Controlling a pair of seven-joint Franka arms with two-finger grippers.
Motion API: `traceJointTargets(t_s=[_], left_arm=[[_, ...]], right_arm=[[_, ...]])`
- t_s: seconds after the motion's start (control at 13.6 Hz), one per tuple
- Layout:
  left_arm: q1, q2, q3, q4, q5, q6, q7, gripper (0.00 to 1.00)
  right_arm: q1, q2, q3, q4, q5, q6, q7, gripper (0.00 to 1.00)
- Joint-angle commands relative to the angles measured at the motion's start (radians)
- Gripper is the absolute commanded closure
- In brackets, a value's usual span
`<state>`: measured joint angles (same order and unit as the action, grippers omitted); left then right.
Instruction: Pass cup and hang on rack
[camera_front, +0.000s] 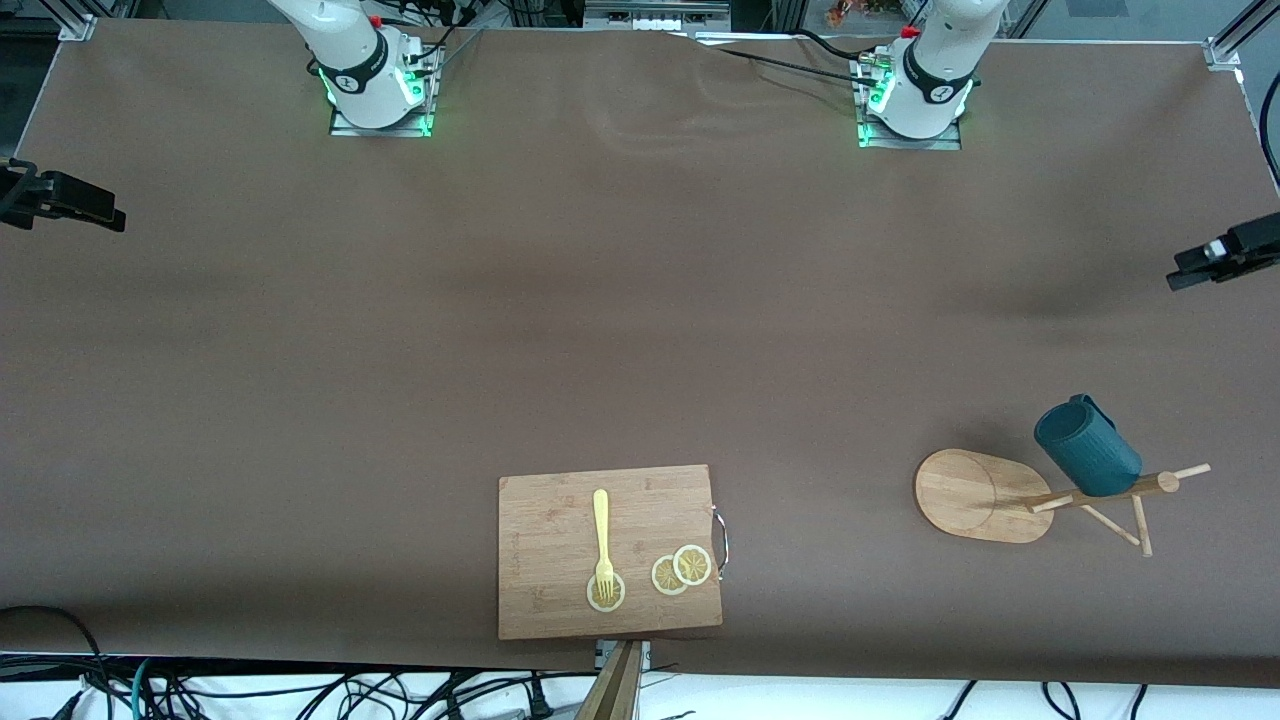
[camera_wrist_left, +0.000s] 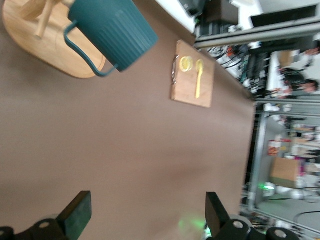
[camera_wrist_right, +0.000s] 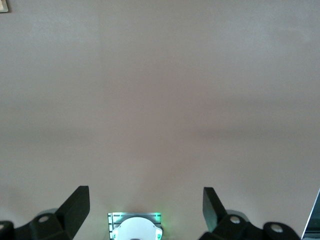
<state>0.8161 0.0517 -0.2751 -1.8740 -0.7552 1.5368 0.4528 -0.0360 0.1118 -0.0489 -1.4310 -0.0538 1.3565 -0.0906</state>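
Bare brown table (camera_front: 640, 300) before both bases, rectangular wooden cutting board (camera_front: 560, 520) at near edge, light wooden mug rack (camera_front: 985, 495) carrying dark teal ribbed cup (camera_front: 1088, 447) toward left arm's end

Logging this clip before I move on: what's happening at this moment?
Nothing is being handled. The cup hangs on a peg of the rack, toward the left arm's end of the table. The left arm is moving while the right arm waits, drawn back: the left gripper and right gripper are open and empty above bare table. A cutting board with a fork and lemon slices lies untouched.

Brown table (camera_front: 400, 350) carries cutting board (camera_front: 560, 600), rack (camera_front: 985, 495).
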Motion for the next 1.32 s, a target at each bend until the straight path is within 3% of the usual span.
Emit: traceJointTargets(t_s=[0.0,0.44,0.81,1.25], left_arm=[[-0.116,-0.116,0.011,-0.037,0.133,0.036,-0.113,0.0],[-0.417,-0.072,0.008,0.177,0.527,0.008,-0.601,0.0],[-0.607,-0.004,0.008,0.308,0.833,-0.014,-0.75,0.0],[-0.58,0.022,0.008,0.348,0.849,0.009,-0.75,0.0]], right_arm=[[-0.007,-0.001,0.006,0.006,-0.003,0.001,0.009,0.0],[-0.009,-0.001,0.004,0.006,0.003,0.001,0.044,0.0],[-0.005,-0.001,0.006,0.006,0.003,0.001,0.031,0.0],[-0.005,-0.001,0.006,0.006,0.003,0.001,0.032,0.0]])
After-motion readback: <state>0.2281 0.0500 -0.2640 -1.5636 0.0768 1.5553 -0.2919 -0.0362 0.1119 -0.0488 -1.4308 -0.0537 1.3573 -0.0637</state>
